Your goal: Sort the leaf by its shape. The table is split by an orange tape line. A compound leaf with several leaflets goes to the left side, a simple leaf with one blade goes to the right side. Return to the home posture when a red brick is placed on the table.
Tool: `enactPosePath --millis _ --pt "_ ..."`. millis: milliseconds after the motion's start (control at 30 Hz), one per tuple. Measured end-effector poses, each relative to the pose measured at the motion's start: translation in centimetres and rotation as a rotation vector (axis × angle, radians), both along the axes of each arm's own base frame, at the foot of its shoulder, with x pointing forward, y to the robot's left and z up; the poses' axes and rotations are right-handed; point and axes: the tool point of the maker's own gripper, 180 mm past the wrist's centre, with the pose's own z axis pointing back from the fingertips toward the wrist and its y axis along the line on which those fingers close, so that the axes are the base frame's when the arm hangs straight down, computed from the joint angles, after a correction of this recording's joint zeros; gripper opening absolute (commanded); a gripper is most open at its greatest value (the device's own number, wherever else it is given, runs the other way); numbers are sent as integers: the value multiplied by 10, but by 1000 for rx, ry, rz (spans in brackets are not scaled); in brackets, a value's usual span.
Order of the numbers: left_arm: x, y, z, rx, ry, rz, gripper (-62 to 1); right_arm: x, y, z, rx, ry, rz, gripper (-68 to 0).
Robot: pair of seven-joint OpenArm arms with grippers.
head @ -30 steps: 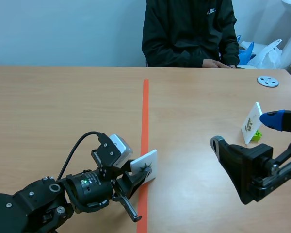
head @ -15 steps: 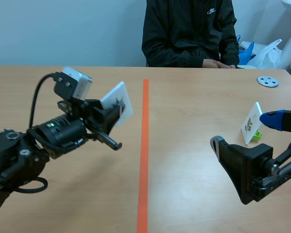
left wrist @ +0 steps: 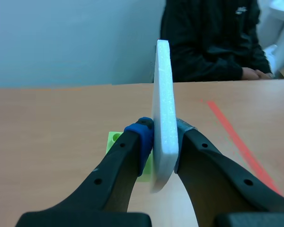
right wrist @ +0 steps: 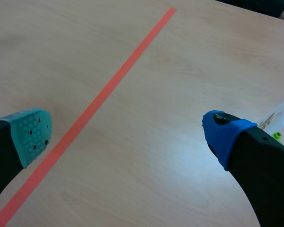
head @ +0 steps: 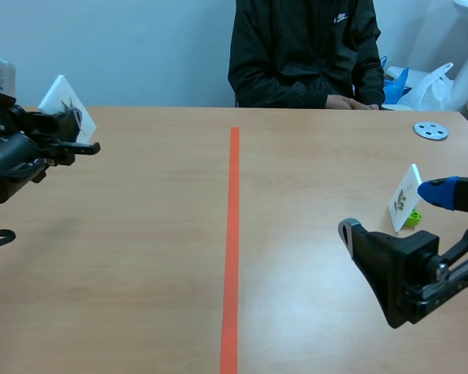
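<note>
The left arm has swung away from the orange tape line [head: 234, 202], where it held the leaf card [left wrist: 163, 94] low over the table [head: 140, 257] a second ago, and now carries that card raised at the far left edge of the scene, well apart from the line. That puts the card firmly over the left half, so the sort looks decided as a compound leaf (the print on its face is too small here to check), and what remains is judged to be setting it down and letting go. The left claw [left wrist: 163, 137] is clamped on the card, parted only by the card's thickness, one pad pressed to each face, the card edge-on and upright between them. A green block [left wrist: 114, 138] shows just beside the card behind one finger; whether it is fixed to the card cannot be told. The right claw [right wrist: 128, 135] has not moved: it hangs wide apart over the right half, holding nothing, with a second card [head: 405, 196] standing near it.
</note>
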Motion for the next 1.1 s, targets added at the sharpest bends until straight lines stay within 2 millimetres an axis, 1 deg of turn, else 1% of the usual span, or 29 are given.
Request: enactPosePath --millis 67,233,333,400,600,667,733,900,1100 --pt "3 11 -9 2 25 34 -554 0 0 0 0 0 0 4" --pt "6 34 -42 3 115 92 -554 0 0 0 0 0 0 4" --pt "9 47 -54 8 150 123 -554 0 0 0 0 0 0 4" --pt "11 56 -55 13 152 140 -554 0 0 0 0 0 0 4" --pt "16 87 -52 42 141 194 -554 0 0 0 0 0 0 4" --pt "15 95 -56 47 149 211 -554 0 0 0 0 0 0 4" --pt "11 101 -63 47 156 226 -554 0 0 0 0 0 0 4" --pt "-2 110 -86 47 214 254 -554 0 0 0 0 0 0 4" --pt "-6 114 -94 47 238 264 -554 0 0 0 0 0 0 4"
